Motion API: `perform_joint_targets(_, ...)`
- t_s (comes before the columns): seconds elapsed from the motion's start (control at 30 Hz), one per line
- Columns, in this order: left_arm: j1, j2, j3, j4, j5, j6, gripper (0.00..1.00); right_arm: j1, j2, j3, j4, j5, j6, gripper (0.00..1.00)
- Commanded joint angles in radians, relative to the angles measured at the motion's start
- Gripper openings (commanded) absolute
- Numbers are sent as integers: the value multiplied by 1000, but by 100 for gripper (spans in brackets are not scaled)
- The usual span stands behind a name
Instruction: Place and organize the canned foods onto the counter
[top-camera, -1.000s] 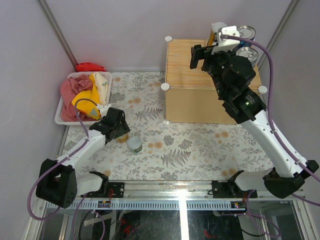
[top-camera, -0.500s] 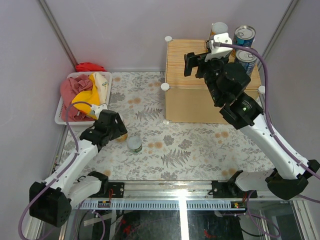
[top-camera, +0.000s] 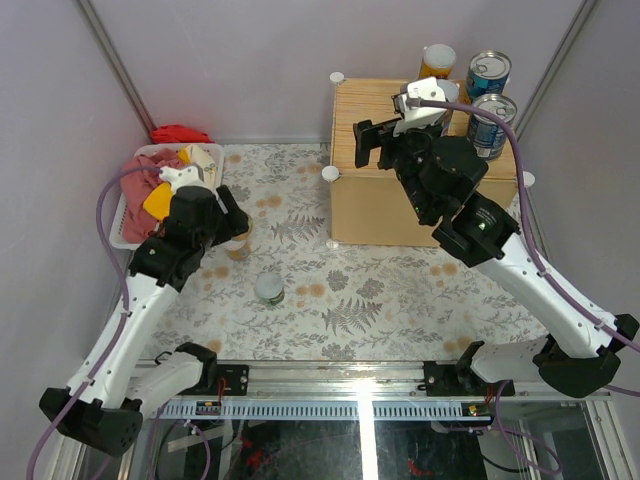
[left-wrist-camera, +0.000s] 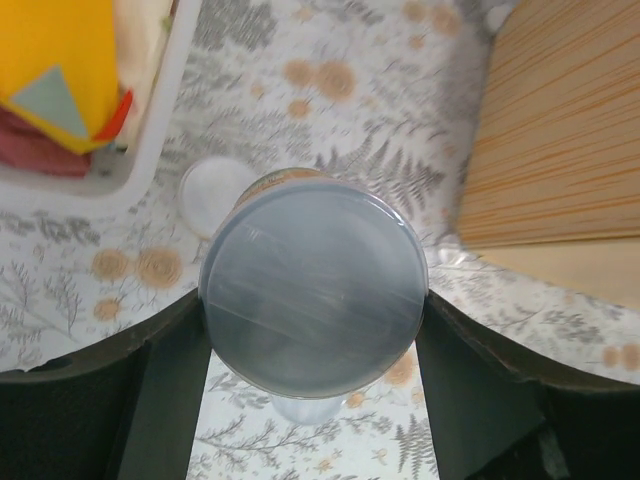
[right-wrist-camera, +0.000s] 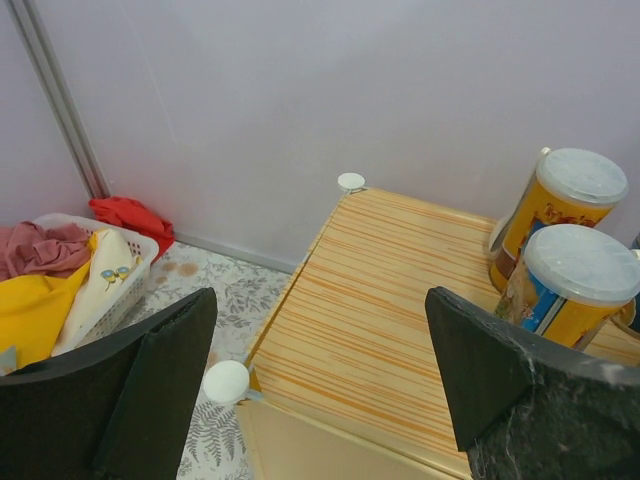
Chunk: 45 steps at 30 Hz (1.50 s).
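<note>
My left gripper (top-camera: 233, 232) is shut on an orange-yellow jar (top-camera: 238, 246) with a pale lid and holds it above the floral table; in the left wrist view the jar's lid (left-wrist-camera: 312, 285) fills the space between the fingers (left-wrist-camera: 165, 390). A short pale-lidded can (top-camera: 268, 288) stands on the table near it. The wood-grain counter (top-camera: 385, 150) carries an orange jar (top-camera: 437, 60) and two blue tins (top-camera: 488, 72) (top-camera: 492, 122) at its far right. My right gripper (top-camera: 366, 140) is open and empty above the counter (right-wrist-camera: 390, 300). Two yellow jars (right-wrist-camera: 562, 215) (right-wrist-camera: 572, 285) stand to its right.
A white basket (top-camera: 118, 228) with red and yellow cloths (top-camera: 150, 180) sits at the far left, and a red cloth (top-camera: 180, 133) lies behind it. A small white round object (left-wrist-camera: 215, 190) lies by the basket's corner. White knobs (right-wrist-camera: 226, 381) mark the counter's corners.
My left gripper has lifted the jar off the table and moved it up and farther away. My right gripper has moved left, away from the cans on the counter.
</note>
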Motion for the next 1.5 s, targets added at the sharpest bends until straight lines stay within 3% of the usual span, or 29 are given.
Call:
perform_joint_targets(0.0,3,49,186,78,52,52,0,25,-33,6,17,40,-19,92)
perform_joint_targets(0.3,-25,250,518,114,111,101,0,34,-66,-24,-10,51,-16,92)
perform_joint_targets(0.9,-287,629,1003,221,5,207,0,33,-97,-69,-15,53,-18,92)
perform_joint_targets(1.47,-372,829,1187,229,-36,290,0,31,-73,-159,108,93,-74,94)
